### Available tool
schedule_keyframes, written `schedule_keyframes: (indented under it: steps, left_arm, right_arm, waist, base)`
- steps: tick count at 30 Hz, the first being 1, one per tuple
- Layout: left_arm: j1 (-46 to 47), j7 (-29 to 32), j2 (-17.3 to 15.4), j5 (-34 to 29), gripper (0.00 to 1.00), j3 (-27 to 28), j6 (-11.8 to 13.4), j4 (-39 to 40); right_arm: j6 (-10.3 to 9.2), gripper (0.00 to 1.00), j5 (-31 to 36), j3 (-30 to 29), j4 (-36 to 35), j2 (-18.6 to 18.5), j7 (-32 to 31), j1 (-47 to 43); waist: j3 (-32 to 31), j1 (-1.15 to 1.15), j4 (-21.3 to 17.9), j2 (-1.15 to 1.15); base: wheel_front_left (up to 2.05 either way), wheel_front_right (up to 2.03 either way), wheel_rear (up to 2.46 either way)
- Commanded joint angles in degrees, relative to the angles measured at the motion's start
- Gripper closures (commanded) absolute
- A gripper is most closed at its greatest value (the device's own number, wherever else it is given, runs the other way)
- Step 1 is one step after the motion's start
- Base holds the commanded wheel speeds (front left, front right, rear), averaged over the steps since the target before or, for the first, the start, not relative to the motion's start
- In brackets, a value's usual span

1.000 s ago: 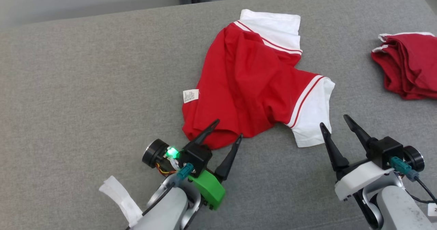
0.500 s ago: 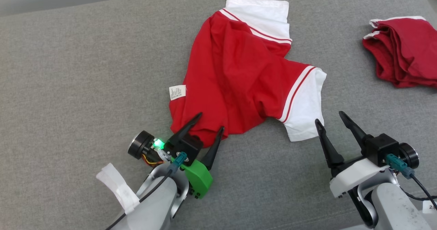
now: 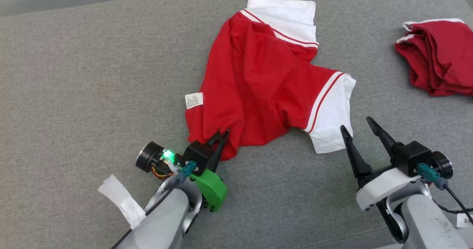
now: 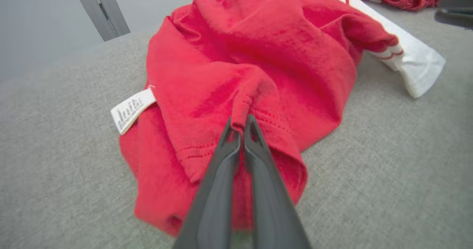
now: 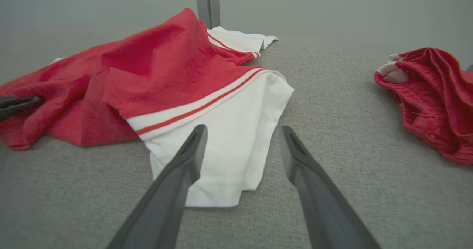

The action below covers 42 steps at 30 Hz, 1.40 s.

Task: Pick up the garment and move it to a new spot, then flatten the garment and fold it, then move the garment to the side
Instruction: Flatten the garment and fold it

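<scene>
Garment (image 3: 258,82), a red shirt with white sleeves, lies rumpled around the middle of the grey fabric tabletop (image 3: 74,75), with one sleeve reaching toward the far edge. The left gripper (image 3: 221,133) has its jaws pressed together on a pinch of red cloth at the shirt's near hem, close to a white label (image 3: 194,100). The right gripper (image 3: 354,123) sits just beside the near white sleeve (image 3: 330,119), jaws spread wide and holding nothing. A separate pile of dark red cloth (image 3: 436,64) lies at the right edge, well apart.
</scene>
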<state>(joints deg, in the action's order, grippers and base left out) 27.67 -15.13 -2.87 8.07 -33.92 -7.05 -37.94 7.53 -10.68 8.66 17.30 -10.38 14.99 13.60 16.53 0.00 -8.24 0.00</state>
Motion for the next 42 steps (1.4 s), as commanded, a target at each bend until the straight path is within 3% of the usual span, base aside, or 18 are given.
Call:
schedule_keyframes:
  steps: [1, 9, 14, 24, 35, 36, 37, 42]
  left_arm:
    - [0.51, 0.01, -0.24, 0.89, 1.0, 0.66, -0.08, 1.24]
    - [-1.73, 0.01, -0.2, 1.66, 1.0, 5.64, 0.2, 11.58]
    - [-0.05, 0.01, -1.44, 1.99, 1.0, 9.92, -0.02, 13.8]
    - [9.28, 0.01, -5.95, 4.61, 1.0, 17.99, -0.41, 6.69]
    - [16.34, 0.01, -9.89, 3.77, 1.0, 22.44, -0.09, -4.25]
    - [16.77, 0.01, -9.79, 3.82, 0.65, 23.25, 0.42, -4.57]
    - [16.84, 0.01, -9.64, 3.85, 0.0, 23.89, 0.83, -4.89]
    - [13.69, 0.01, -8.0, 2.84, 0.0, 26.65, 2.34, -2.0]
  right_arm:
    - [-0.09, 0.0, -0.3, -0.36, 0.25, -0.27, 0.25, -0.18]
    - [-0.09, 0.0, -0.46, -1.45, 0.6, -0.06, 0.25, -1.26]
    - [-0.09, 0.0, -0.54, -1.5, 0.55, 0.04, 0.24, -0.62]
    - [-0.09, 0.0, -0.76, -0.75, 0.5, 0.4, 0.25, 2.07]
    - [-0.09, 0.0, -0.47, -0.17, -0.01, 1.16, 0.25, 4.4]
    - [-0.09, 0.0, -0.37, -0.24, -0.02, 1.28, 0.25, 4.57]
    - [-0.09, 0.0, -0.23, -0.28, -0.01, 1.41, 0.24, 4.68]
    - [-0.09, 0.0, 0.24, -0.76, 0.45, 1.73, 0.24, 4.38]
  waist:
    - [-0.38, 0.0, 0.39, 0.0]
    - [-2.37, 0.0, 3.04, 0.0]
    - [-2.17, 0.0, 4.16, 0.0]
    - [1.67, 0.0, 2.67, 0.0]
    - [5.51, 0.0, 0.35, 0.0]
    - [5.68, 0.0, 0.29, 0.0]
    - [5.76, 0.0, 0.26, 0.0]
    - [4.66, 0.0, 0.78, 0.0]
  base:
    - [0.0, 0.0, 0.0]
    - [0.0, 0.0, 0.0]
    - [0.0, 0.0, 0.0]
    - [0.0, 0.0, 0.0]
    - [0.0, 0.0, 0.0]
    - [0.0, 0.0, 0.0]
    - [0.0, 0.0, 0.0]
    - [0.0, 0.0, 0.0]
